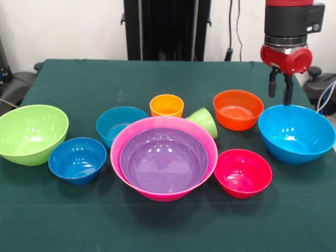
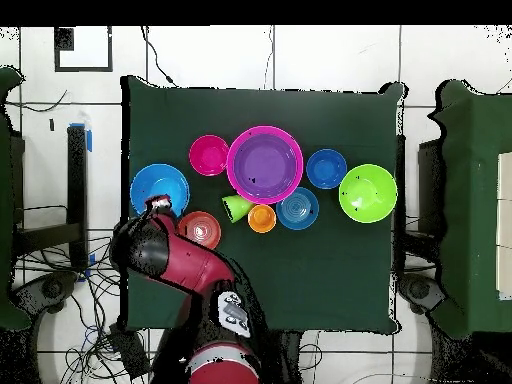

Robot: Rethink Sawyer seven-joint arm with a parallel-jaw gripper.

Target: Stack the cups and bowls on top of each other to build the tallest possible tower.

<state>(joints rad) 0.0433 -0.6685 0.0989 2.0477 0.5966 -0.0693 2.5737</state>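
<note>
Beside end effector (image 1: 280, 86), orange bowl (image 1: 238, 109), sky-blue bowl (image 1: 296, 133)

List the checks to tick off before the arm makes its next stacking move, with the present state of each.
1. Gripper empty: ok; its fingers hang apart above the table, holding nothing.
2. Base started: ok; the purple bowl sits nested in the pink bowl.
3. Orange cup upright: ok.
4. Green cup upright: not ok; it lies tipped against the pink bowl.
5. Nearest bowls free to lift: ok; the orange bowl and the sky blue bowl hold nothing.
6. Gripper centred over a bowl: not ok; it is off the sky blue bowl's centre.
</note>
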